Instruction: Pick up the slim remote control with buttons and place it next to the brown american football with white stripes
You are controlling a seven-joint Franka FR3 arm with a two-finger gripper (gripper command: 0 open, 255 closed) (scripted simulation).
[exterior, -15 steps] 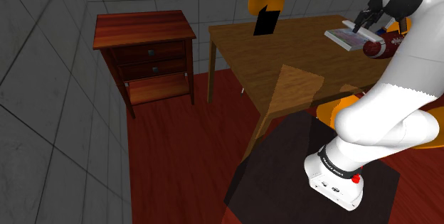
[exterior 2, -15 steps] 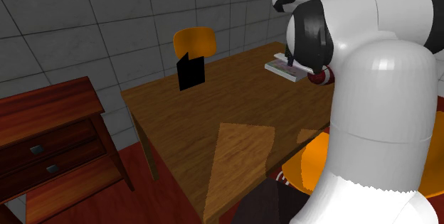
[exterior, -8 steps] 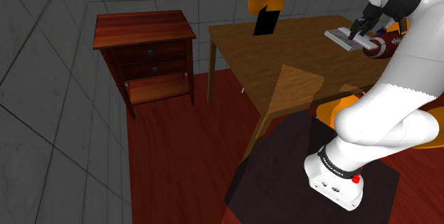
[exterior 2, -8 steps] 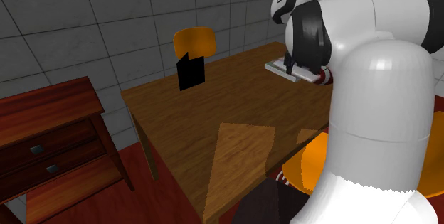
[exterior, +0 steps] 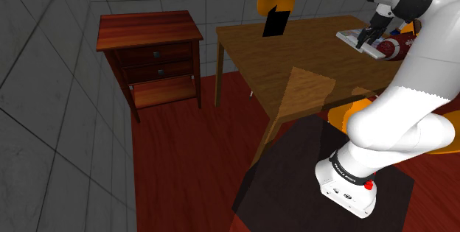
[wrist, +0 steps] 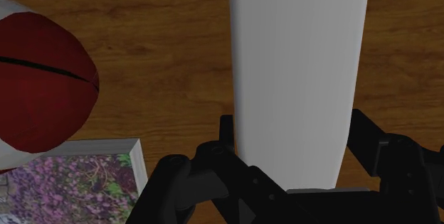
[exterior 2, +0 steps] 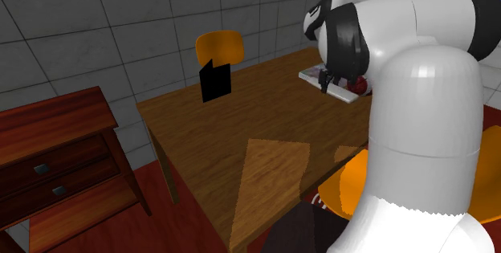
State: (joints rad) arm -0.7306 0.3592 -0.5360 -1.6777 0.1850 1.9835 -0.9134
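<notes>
Gripping the slim, plain pale-grey remote (wrist: 299, 59) between both fingers, the hand (wrist: 295, 126) hangs close over the wooden tabletop (wrist: 156, 38). The dark red, white-striped football (wrist: 39, 80) sits just off to one side, with a book with a purple flowered cover (wrist: 71, 183) beside it. From where I stand this looks like the placing step. The next move, I'd say, calls for lowering the remote onto bare wood beside the ball, clear of the book, then letting go. Over by the wall, the nightstand (exterior: 151, 54) has both drawers shut, so their contents are hidden.
</notes>
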